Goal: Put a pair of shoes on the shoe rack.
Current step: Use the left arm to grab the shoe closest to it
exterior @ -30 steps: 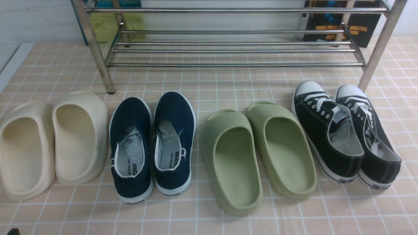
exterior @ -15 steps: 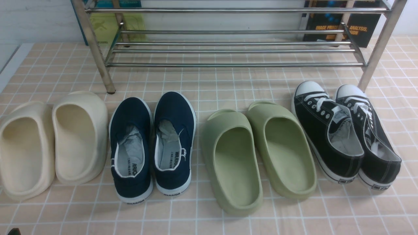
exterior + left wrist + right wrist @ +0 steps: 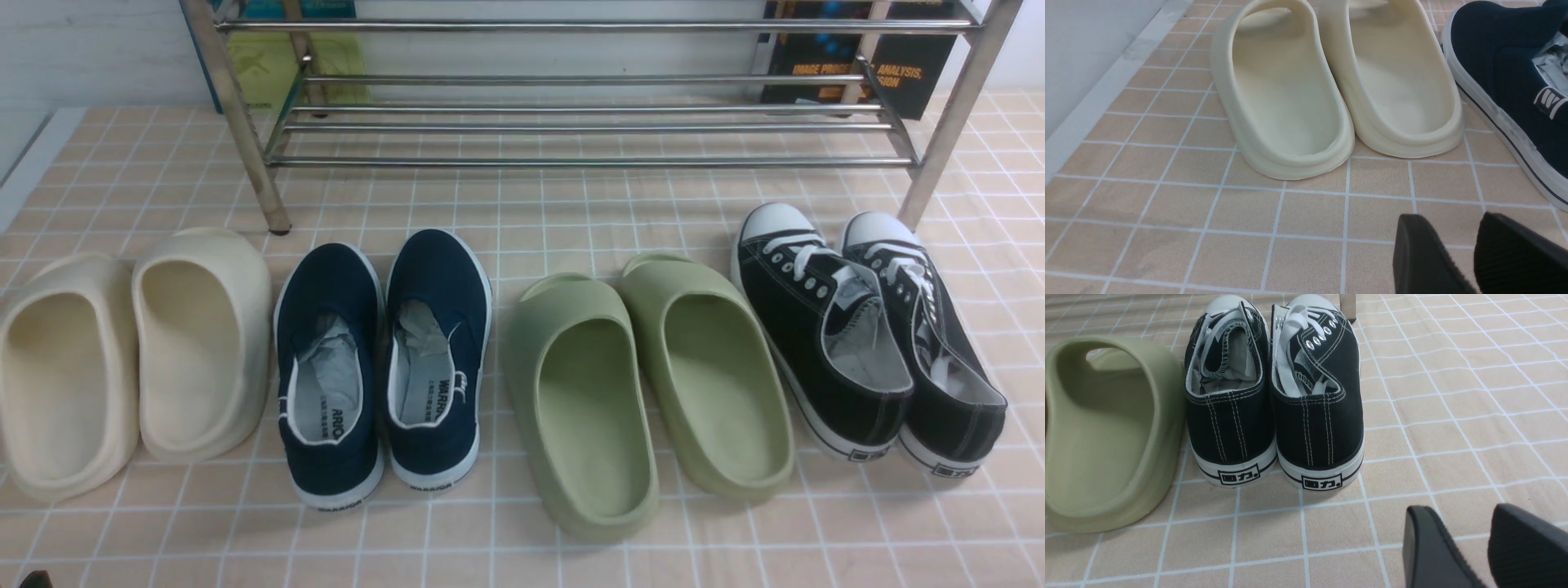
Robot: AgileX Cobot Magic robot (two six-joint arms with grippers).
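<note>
The pair of navy-blue slip-on shoes, left one (image 3: 331,282) and right one (image 3: 437,273), stands side by side on the tiled floor cloth with heels toward me and paper stuffed inside. The steel shoe rack (image 3: 588,162) stands behind all the shoes, and its bar shelves hold nothing. The left wrist view shows the side of one navy shoe (image 3: 1502,61). My left gripper (image 3: 1449,222) is open and empty, low over the floor, nearer to me than the shoes. My right gripper (image 3: 1455,512) is open and empty, on the near side of the black sneakers.
Cream foam slides (image 3: 131,359) sit left of the navy shoes and also show in the left wrist view (image 3: 1290,102). Green slides (image 3: 645,384) and black lace-up sneakers (image 3: 865,327) sit to the right. Books (image 3: 857,65) lean behind the rack. A rack leg (image 3: 253,163) stands near the navy shoes' toes.
The front picture has shifted by a few pixels. No shoe has moved on the floor.
</note>
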